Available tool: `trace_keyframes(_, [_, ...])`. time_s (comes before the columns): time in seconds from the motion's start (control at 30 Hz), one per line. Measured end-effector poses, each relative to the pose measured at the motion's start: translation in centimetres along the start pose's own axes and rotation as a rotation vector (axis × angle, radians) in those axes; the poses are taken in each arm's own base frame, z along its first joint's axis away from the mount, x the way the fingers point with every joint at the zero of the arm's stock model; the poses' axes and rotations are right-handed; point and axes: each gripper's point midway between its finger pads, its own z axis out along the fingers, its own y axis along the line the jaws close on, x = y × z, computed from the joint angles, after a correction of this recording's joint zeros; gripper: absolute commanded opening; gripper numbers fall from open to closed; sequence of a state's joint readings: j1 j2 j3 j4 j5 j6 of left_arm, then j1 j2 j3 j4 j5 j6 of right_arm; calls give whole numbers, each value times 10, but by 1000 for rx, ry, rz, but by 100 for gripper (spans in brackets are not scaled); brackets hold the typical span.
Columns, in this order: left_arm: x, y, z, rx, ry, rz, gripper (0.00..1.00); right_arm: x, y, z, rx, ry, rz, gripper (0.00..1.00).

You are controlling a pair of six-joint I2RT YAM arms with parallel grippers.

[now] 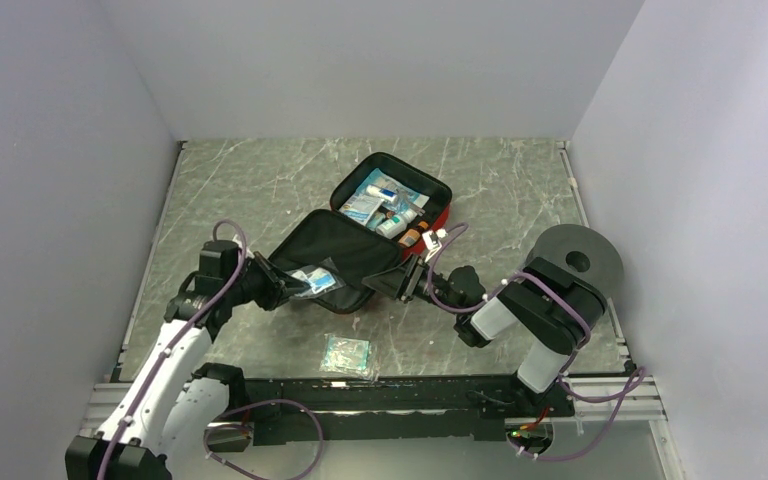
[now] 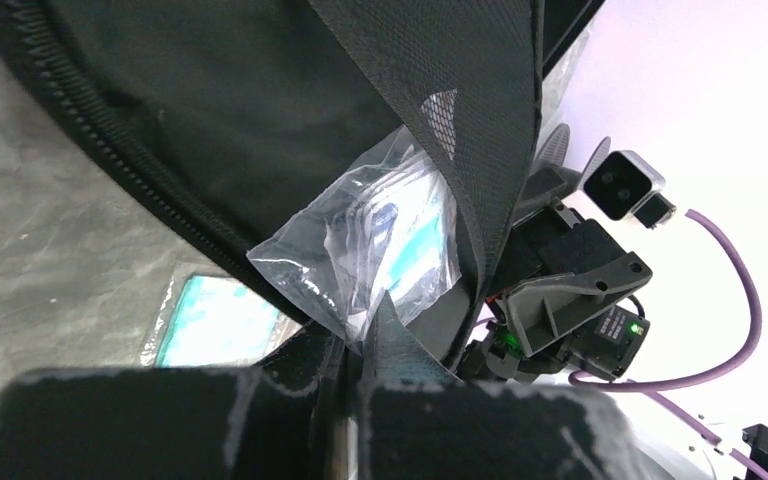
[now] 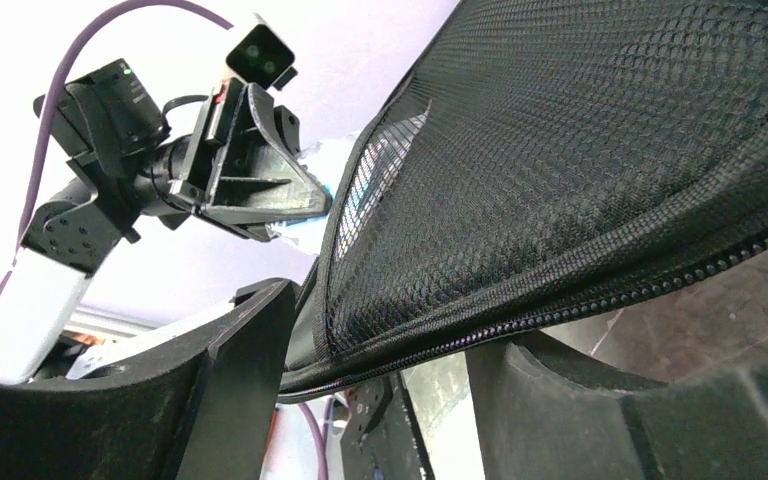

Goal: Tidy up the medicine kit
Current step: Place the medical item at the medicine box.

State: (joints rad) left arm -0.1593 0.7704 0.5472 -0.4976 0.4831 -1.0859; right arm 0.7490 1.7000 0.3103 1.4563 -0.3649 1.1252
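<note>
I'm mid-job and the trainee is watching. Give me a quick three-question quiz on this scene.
1. Fill in: the medicine kit lies ____ (open or zipped shut).
2. True or false: the left tool is shut on a clear packet.
3. Where is the second packet? A inside the kit; B on the table, outside the kit; C on top of the lid.
Key: 1 open; 2 true; 3 B.
</note>
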Motion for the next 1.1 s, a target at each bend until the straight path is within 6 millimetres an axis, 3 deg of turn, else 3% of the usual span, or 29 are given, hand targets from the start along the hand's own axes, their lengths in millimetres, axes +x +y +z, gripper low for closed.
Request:
trace_keyframes(0.7, [34, -23, 41, 19, 97, 22, 0, 3, 0, -6, 4, 2, -8, 65])
trace_keyframes(0.73, [35, -23, 42, 17, 99, 22, 2, 3, 1, -7, 4, 2, -9, 64])
trace_keyframes(0.93, [35, -21, 46, 5, 98, 27, 42, 3, 0, -7, 5, 3, -8, 64])
trace_keyframes(1.1, [33, -23, 38, 6, 74, 49, 53, 3, 0, -8, 7, 4, -8, 64])
